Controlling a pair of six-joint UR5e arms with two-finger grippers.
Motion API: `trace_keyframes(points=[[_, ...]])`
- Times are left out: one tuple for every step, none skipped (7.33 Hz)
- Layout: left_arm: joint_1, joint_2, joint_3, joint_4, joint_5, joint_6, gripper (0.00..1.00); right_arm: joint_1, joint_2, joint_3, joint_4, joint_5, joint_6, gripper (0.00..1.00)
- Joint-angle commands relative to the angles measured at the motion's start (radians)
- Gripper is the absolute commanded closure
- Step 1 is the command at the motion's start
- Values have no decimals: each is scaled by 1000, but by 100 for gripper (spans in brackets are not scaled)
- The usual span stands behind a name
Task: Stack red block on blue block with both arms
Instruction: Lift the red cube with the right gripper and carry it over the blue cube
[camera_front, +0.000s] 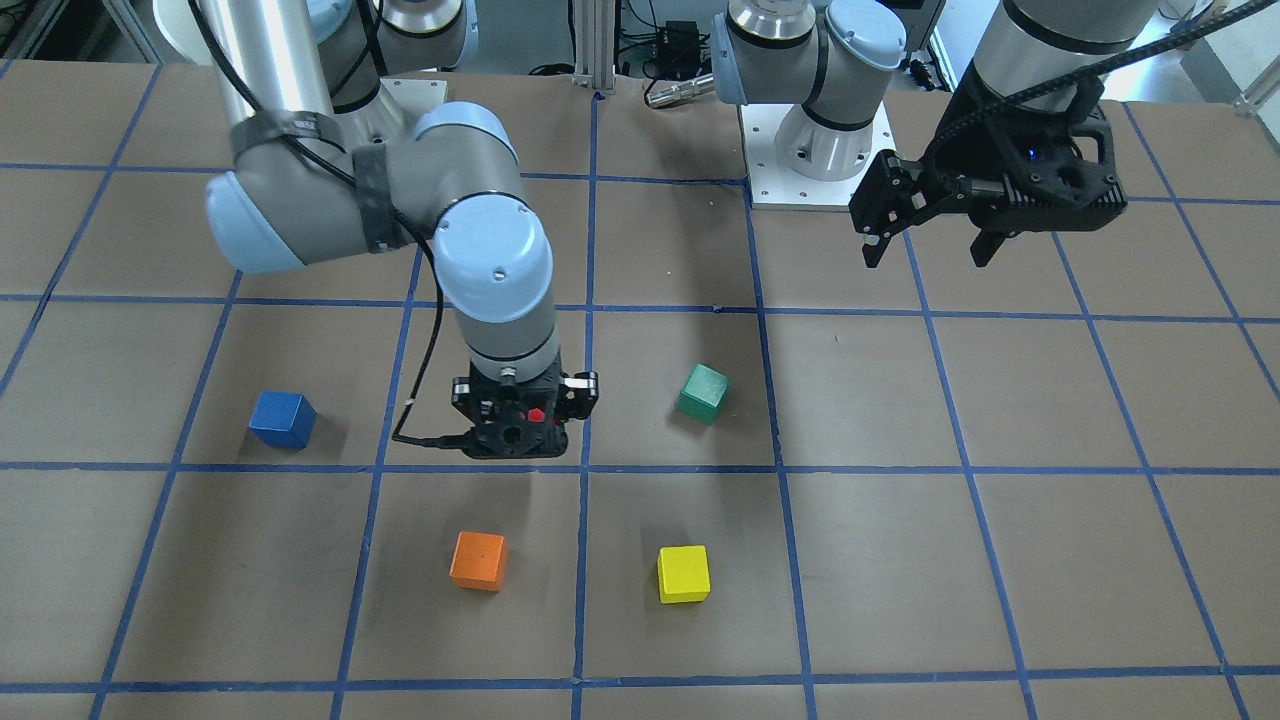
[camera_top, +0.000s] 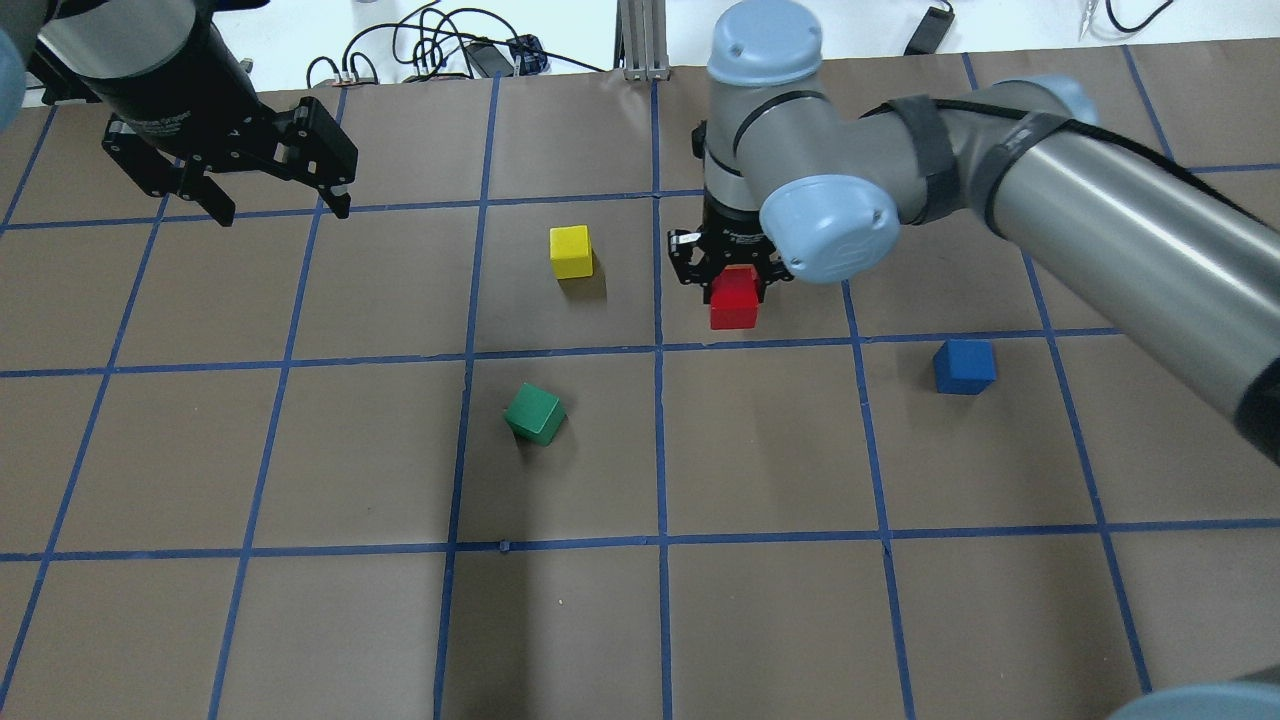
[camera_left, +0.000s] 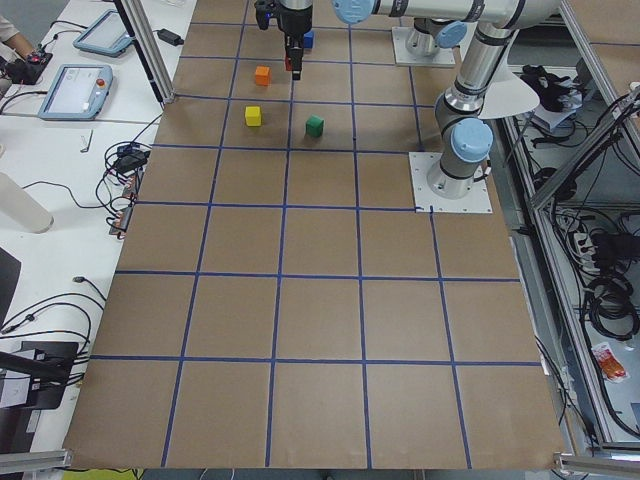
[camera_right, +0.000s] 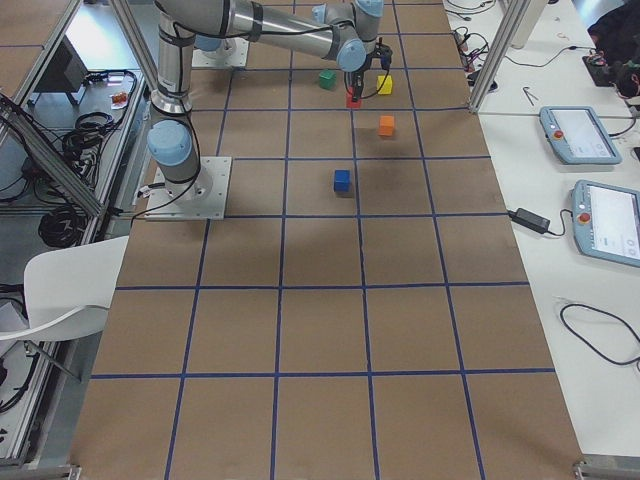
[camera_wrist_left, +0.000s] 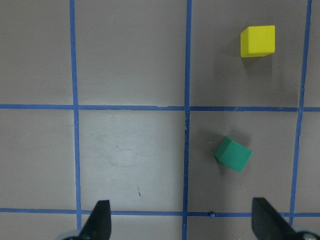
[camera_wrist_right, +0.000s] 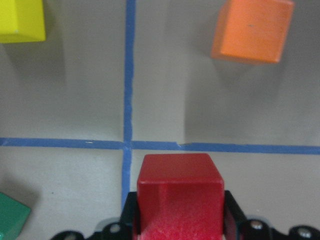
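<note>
**Item: right gripper (camera_top: 731, 272), carry stage.** The jaws are closed on the red block (camera_wrist_right: 180, 197), one finger on each side face. The lower part of the cube hangs below the fingers. The block seems to be raised off the table (camera_top: 760, 620), though the views do not settle this.

**Target:** the blue block (camera_top: 964, 366) sits to this gripper's right and a little nearer the robot's base. It is well apart from the gripper, alone in the neighbouring grid square, with its faces roughly square to the tape lines.

**Handling note (judgement):**
- Carry the red block high enough for its underside to pass over the blue block's top.
- Stop directly above the blue block and match the two cubes' edges.
- Lower until the faces meet before letting go — an off-centre release would probably tip the cube off.

**Neighbours:**
- The orange cube (camera_wrist_right: 252, 30) lies just beyond the gripper, on the far side from the robot.
- The yellow cube (camera_top: 571, 251) lies to its left.
- The green cube (camera_top: 535, 413) lies to its left and nearer the base.

None of the three is on the way to the blue block.

**Item: left gripper (camera_wrist_left: 182, 225).** Its fingers are spread wide and hold nothing. It hangs above the table, far to the left of the right gripper and of both task blocks.
</note>
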Motion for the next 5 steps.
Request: trace_keyframes(points=[[0, 0, -3, 1, -1, 0, 0, -144, -86, 19, 117, -41, -98, 100], [0, 0, -3, 1, -1, 0, 0, -199, -102, 43, 125, -77, -208, 100], [0, 0, -1, 1, -2, 0, 0, -255, -119, 75, 123, -95, -282, 100], [0, 0, -3, 1, -2, 0, 0, -304, -129, 117, 106, -97, -350, 100], [0, 0, -3, 1, -2, 0, 0, -351, -137, 149, 95, -97, -398, 100]])
